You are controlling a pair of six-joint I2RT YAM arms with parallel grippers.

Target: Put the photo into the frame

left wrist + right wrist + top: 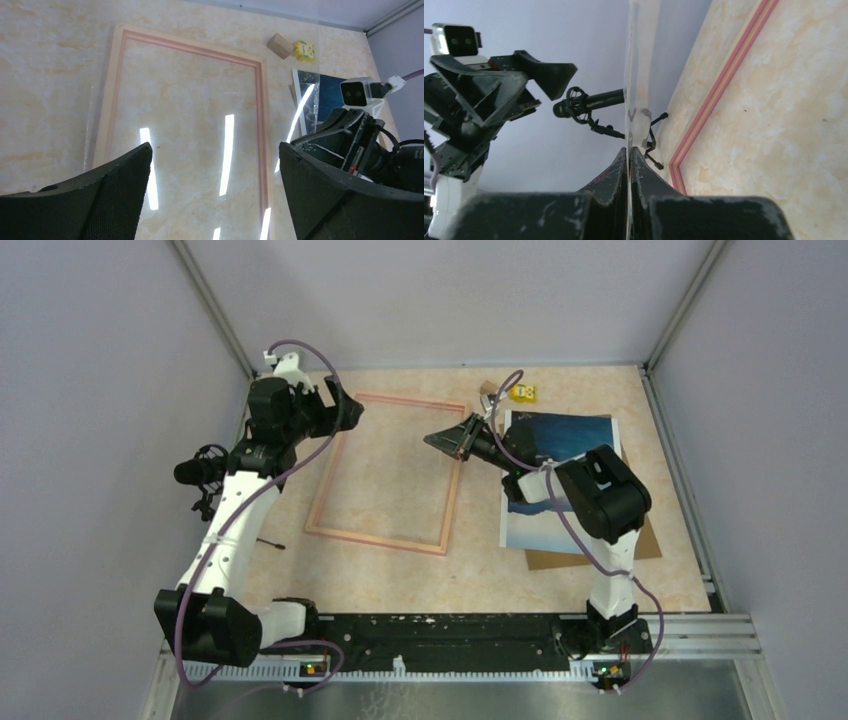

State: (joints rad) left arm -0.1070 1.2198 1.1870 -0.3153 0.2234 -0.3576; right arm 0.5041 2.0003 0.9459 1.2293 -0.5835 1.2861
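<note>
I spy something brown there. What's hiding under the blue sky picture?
A brown board lies under the photo, peeking out at its near and right edges. The photo and the right arm cover the rest, so nothing more shows.

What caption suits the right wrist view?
Right gripper pinching a thin clear sheet, seen edge-on, near the thin pinkish light-wood picture frame on a marbled beige tabletop.

We see a robotics lab cell: a marble-patterned bench (pixel 400 575) boxed in by plain grey panels (pixel 450 300) on aluminium posts (pixel 212 305), left arm (pixel 235 505) and right arm (pixel 600 495) bolted to a black rail (pixel 440 625).
</note>
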